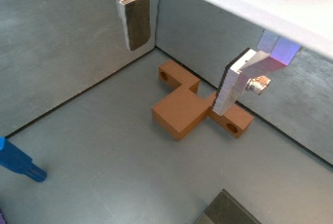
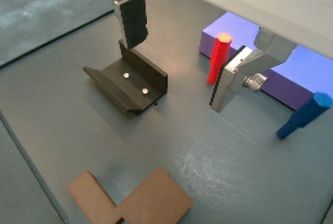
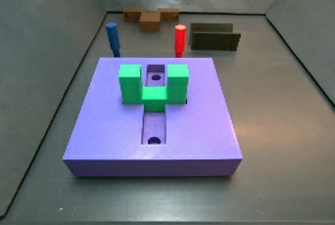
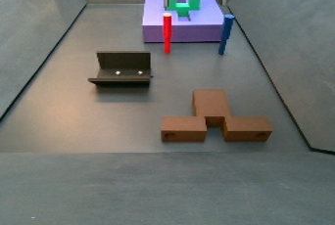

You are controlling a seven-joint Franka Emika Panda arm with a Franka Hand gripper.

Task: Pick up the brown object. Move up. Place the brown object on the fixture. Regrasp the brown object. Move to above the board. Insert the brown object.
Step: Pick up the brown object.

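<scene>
Brown object flat on floor, near fixture, untouched | gripper above it, fingers spread, empty | step: pick-up | next: descend, centre the jaws over the middle block, close.

A bare grey-walled lab test enclosure with a bracket fixture and purple peg board.

Brown object, dark fixture, purple board, green block, silver tool overhead

Opposed side views; downward wrist views
</scene>
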